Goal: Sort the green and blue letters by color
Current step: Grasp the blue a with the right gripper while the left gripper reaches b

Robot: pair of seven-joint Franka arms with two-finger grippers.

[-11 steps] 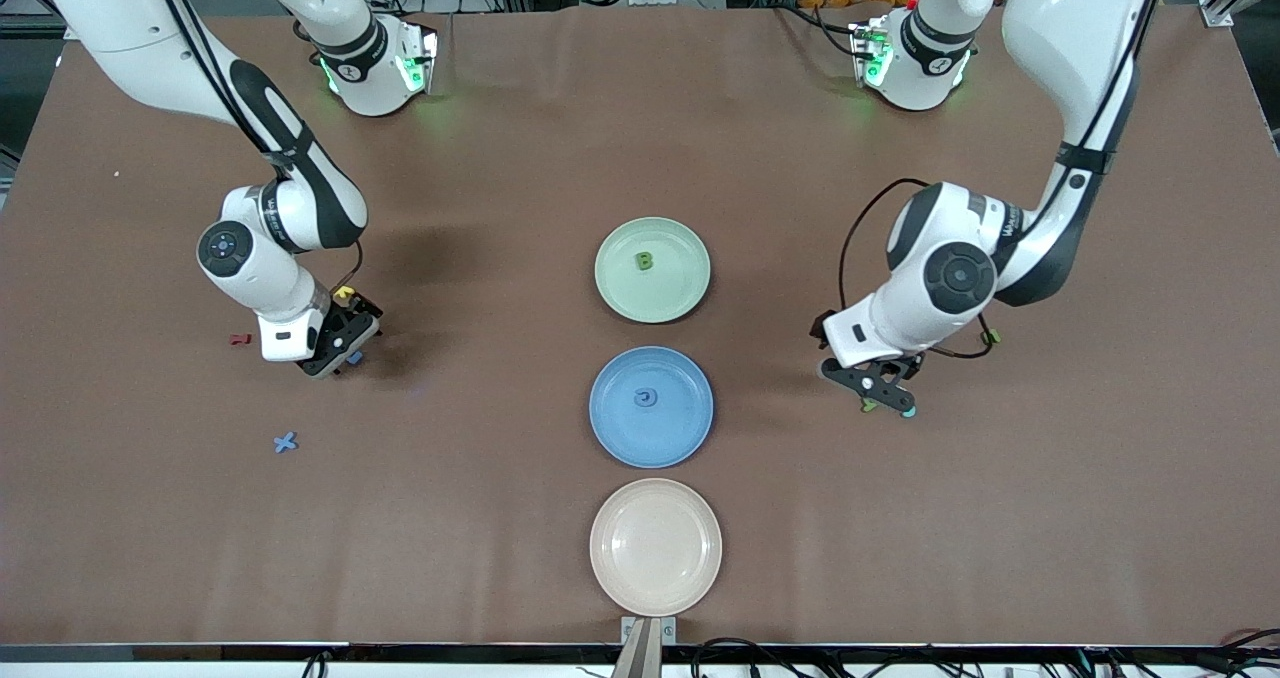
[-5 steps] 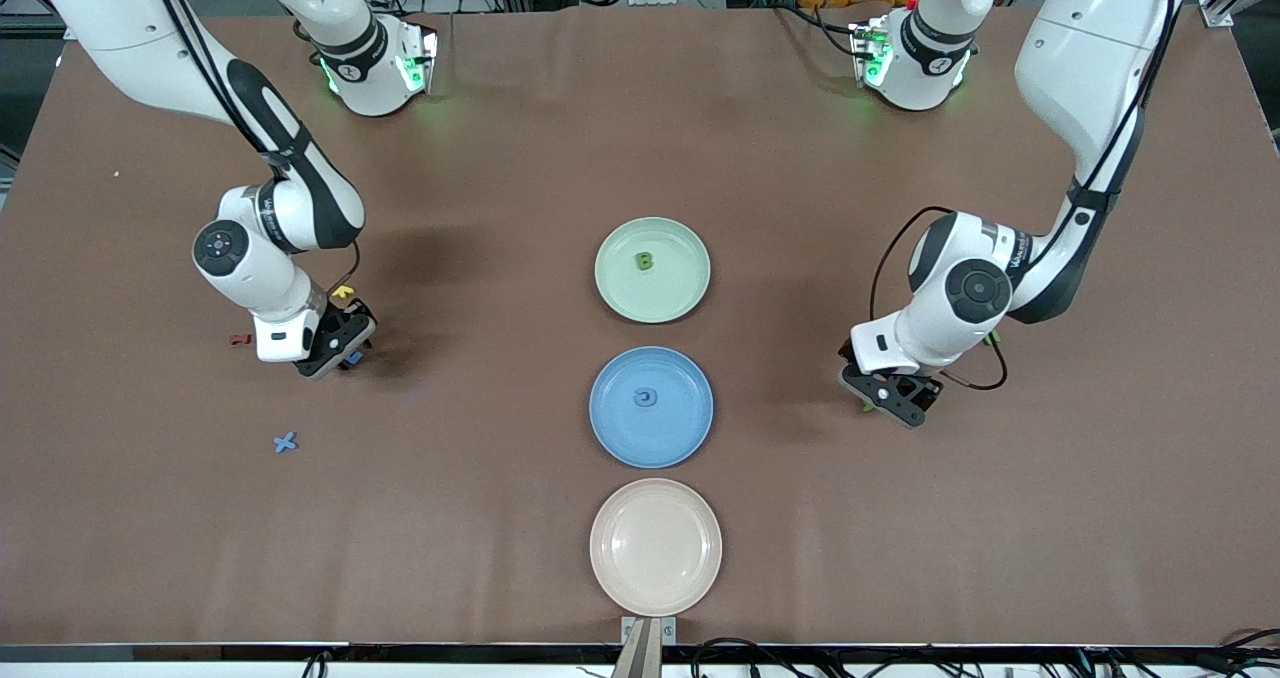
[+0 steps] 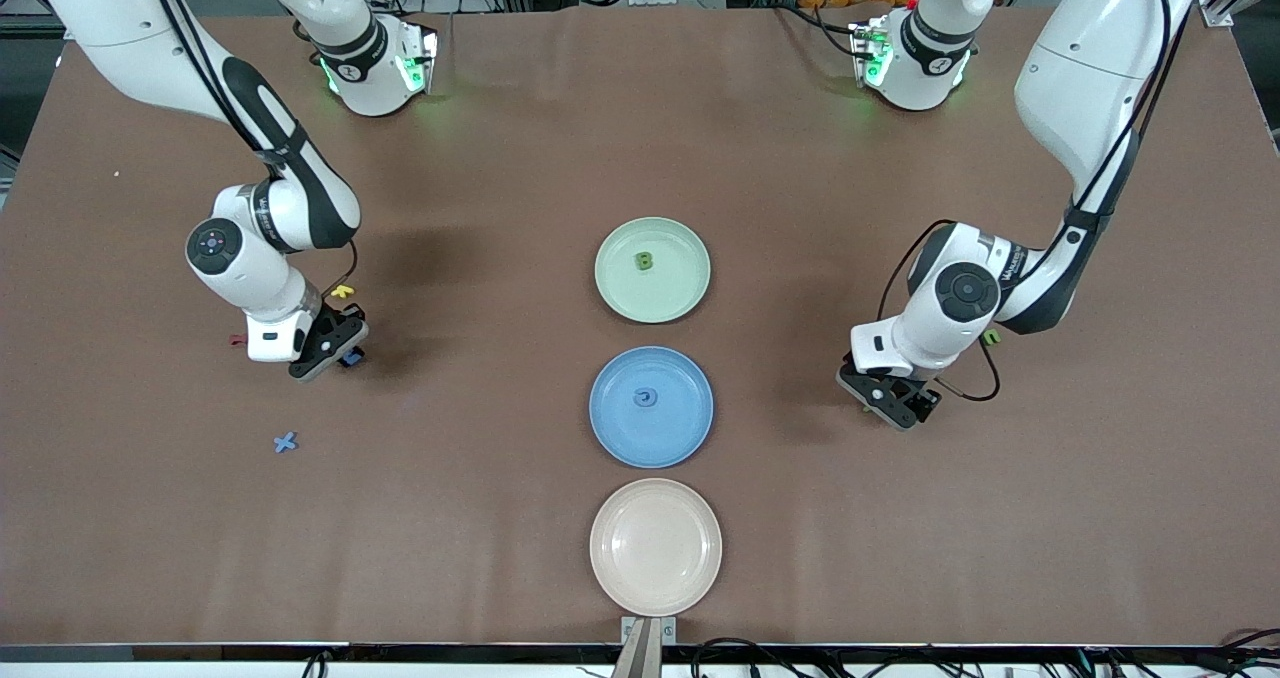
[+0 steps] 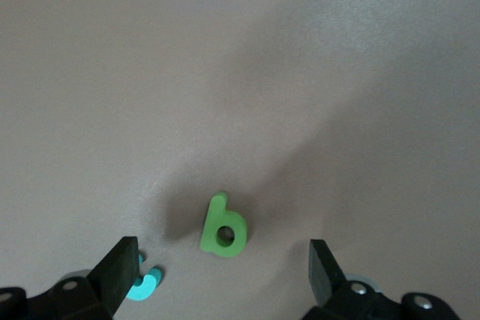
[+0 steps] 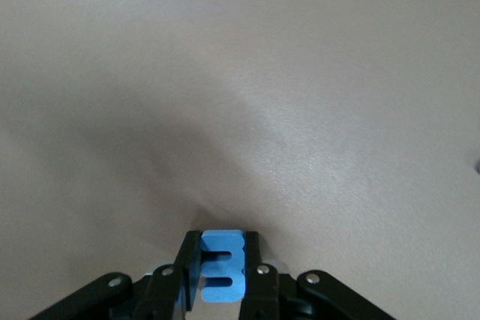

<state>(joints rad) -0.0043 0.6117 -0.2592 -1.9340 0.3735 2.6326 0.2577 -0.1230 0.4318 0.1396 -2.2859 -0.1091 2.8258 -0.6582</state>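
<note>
Trouble looks likeliest at the left jaws, low over the counter toward the left arm's end edge. They stand wide open with nothing in them, straddling a green b [image 4: 223, 228] that lies flat between the fingers. A teal letter [image 4: 142, 284] lies just beside one finger [image 4: 114, 269]. If the jaws close off-centre, I'd guess they nudge the teal piece, or pinch the b by its stem and spin it away. The b is tiny, so a shallow descent could miss it too.

The right jaws are low over the counter toward the right arm's end edge, closed on a blue letter [image 5: 222, 265]. It sits squarely between the pads. I cannot tell whether it is clear of the surface. A chunk that small could twist or drop on the way to the blue plate [image 3: 694, 436] at mid-counter. A yellow letter [image 3: 343, 290] and a red letter [image 3: 238, 339] lie close by, so a low sweep could knock them.

Counting from the front edge:
- Plates, three: a cream plate [image 3: 702, 568], empty, then the blue one, then a green plate [image 3: 690, 293].
- Blue letters, three: an X [image 3: 286, 442] loose near the right arm's end edge, one in the blue plate [image 3: 646, 397], and one in the right jaws.
- Green letters, three: the b, one [image 3: 990, 336] beside the left arm, and a B [image 3: 646, 260] in the green plate.
- Teal, yellow and red letters: one each.
</note>
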